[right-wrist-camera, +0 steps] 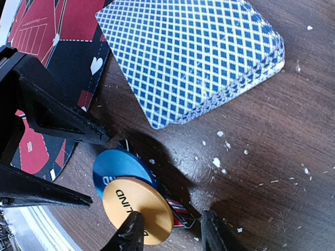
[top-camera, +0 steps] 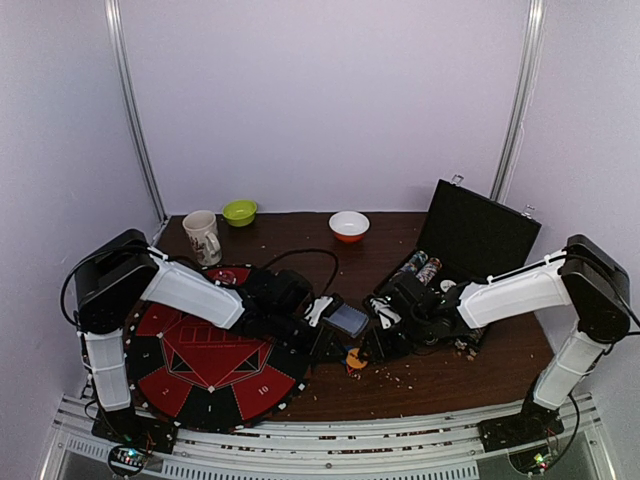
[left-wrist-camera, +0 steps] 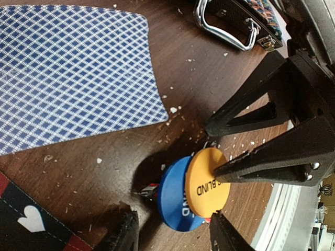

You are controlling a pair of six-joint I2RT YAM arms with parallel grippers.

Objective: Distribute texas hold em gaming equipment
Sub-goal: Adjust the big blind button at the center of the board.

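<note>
The left gripper (left-wrist-camera: 172, 227) and right gripper (right-wrist-camera: 170, 230), both open and empty, crowded the overlapping orange button (left-wrist-camera: 209, 183) and blue button (left-wrist-camera: 171, 197) on the tabletop (right-wrist-camera: 272, 167) beside the cards (right-wrist-camera: 193, 57); closing together, they could collide

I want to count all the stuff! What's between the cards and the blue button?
Nothing but bare brown table with a few white crumbs. The right wrist view shows it, between the cards and the blue button.
</note>
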